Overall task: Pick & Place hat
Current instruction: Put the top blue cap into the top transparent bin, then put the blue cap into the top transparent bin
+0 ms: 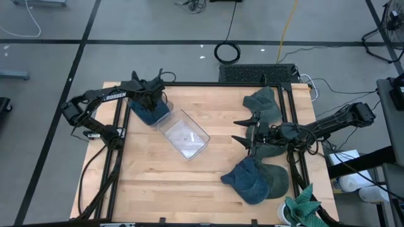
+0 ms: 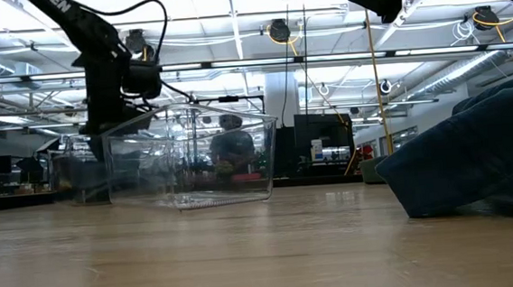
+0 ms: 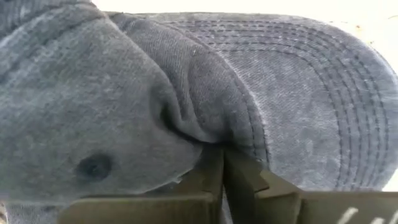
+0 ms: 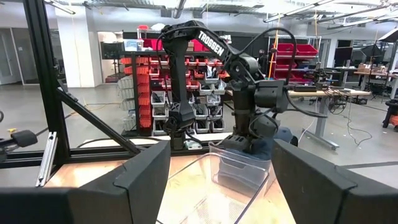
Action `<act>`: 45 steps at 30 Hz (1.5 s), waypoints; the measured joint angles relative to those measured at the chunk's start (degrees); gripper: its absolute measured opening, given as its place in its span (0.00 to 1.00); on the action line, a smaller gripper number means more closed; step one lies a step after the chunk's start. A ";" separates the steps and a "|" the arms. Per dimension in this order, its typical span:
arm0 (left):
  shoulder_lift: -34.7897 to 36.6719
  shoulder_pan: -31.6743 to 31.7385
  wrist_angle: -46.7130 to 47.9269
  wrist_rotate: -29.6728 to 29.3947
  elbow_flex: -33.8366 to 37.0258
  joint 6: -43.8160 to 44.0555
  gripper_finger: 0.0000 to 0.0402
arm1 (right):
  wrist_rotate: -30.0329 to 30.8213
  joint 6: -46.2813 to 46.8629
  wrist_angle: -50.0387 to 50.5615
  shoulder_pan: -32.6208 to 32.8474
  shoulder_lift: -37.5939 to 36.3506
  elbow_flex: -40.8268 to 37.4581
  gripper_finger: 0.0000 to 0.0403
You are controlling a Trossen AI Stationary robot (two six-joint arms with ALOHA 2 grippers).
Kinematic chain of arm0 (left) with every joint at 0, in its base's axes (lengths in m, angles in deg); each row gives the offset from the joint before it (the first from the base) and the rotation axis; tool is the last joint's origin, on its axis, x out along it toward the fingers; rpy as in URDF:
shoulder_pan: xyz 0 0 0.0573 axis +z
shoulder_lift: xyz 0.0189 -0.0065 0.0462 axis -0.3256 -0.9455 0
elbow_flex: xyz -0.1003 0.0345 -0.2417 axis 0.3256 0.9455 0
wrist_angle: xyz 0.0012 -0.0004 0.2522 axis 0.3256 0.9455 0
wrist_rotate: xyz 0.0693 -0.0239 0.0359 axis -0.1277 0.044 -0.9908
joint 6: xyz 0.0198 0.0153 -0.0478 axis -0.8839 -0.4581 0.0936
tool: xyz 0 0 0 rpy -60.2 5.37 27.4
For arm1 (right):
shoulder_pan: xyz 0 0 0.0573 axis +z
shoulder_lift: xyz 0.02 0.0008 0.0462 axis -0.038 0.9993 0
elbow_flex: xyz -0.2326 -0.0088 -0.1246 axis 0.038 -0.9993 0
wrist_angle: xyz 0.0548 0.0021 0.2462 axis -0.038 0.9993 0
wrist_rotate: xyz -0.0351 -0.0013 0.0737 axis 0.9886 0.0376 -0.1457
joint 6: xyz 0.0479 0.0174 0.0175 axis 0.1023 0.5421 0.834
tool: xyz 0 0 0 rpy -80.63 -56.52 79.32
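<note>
Hats lie in several places on the wooden table (image 1: 151, 183). One blue hat (image 1: 149, 114) is at the far left part of the table, at the far end of the clear plastic bin (image 1: 184, 134), and the left gripper (image 1: 150, 99) is down on it. In the left wrist view its two fingers (image 3: 214, 180) are pressed together on a fold of the grey-blue cloth, so this gripper is pinching the blue hat, and the stitched brim fills the right part of that picture. The clear plastic bin stands near the middle of the table, turned at an angle. The right gripper (image 1: 243, 130) hangs above the table on the right side with its fingers spread wide and nothing between them; it points toward the bin and the left arm. A grey-green hat (image 1: 265, 104) lies at the far right part of the table. Another blue hat (image 1: 247, 180) and a dark olive hat (image 1: 276, 178) lie touching each other at the near right. A green cloth (image 1: 303, 206) sits at the near right corner.
</note>
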 joint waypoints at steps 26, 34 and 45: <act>0.44 -3.99 16.91 -3.45 -17.28 -4.24 0.04 | 0.02 0.00 0.00 0.00 0.00 0.00 0.66; 0.48 -9.61 24.03 0.86 -26.09 -6.68 0.05 | 0.02 -0.02 0.02 0.00 -0.01 0.00 0.66; 9.55 -25.16 15.84 14.66 -28.32 -13.17 0.02 | 0.02 0.00 0.32 0.00 -0.01 0.00 0.66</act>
